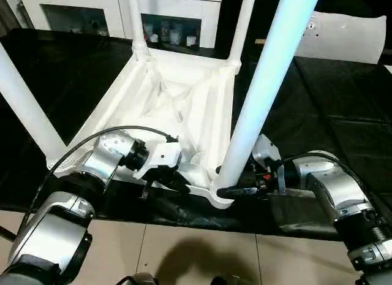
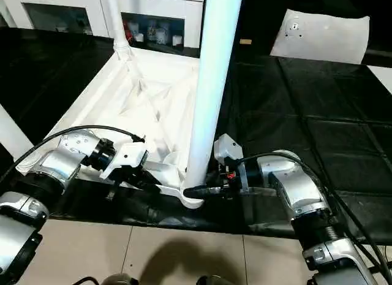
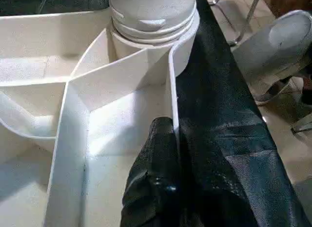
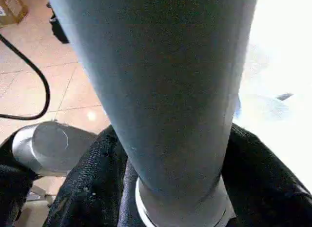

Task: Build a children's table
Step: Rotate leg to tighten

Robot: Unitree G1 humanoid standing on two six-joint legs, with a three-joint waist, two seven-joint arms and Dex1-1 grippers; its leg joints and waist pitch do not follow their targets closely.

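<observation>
The children's table lies upside down on a black mat, its ribbed tabletop facing up, and all four legs are seen standing in corner sockets. At the near left, a leg rises from its corner; at the far left, a second leg is seated; at the far right, a third stands likewise. The left gripper is closed on the tabletop's near rim wall, one black finger inside the wall and the other outside it, so the top is judged to be steadied. To its right, at the near right corner, the fourth leg is set in its socket, and the right gripper is closed around the base of that leg, its fingers on either side of the tube. How far this leg is driven home cannot be told, though a ring of its stepped foot shows above the socket in the left wrist view. What is judged to be left is the last seating of this leg and the turning of the table onto its feet. A white cabinet stands beyond, and a flat white sheet lies at the far right.
</observation>
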